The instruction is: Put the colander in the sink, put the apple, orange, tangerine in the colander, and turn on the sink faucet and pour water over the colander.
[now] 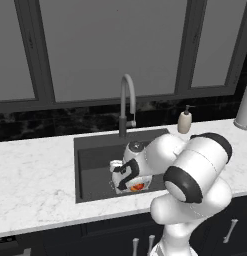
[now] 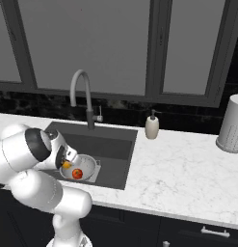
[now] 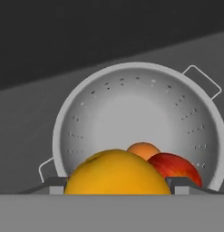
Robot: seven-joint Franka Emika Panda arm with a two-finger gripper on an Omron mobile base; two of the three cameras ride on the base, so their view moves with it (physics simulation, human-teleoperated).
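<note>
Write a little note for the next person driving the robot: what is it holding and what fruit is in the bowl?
Pincer: closed around the orange, held just above the colander.
Colander sits in the sink, on its floor.
Apple and tangerine already lie inside the colander.
Sink faucet: no water running.
Done: colander placed, two fruits in.
Left: let the orange go into the colander, then turn on the faucet and run water over the colander.

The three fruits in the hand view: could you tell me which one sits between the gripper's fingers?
The orange, the large yellow-orange one between the fingertips. The red apple and the smaller, deeper-orange tangerine lie in the colander beyond it.
</note>
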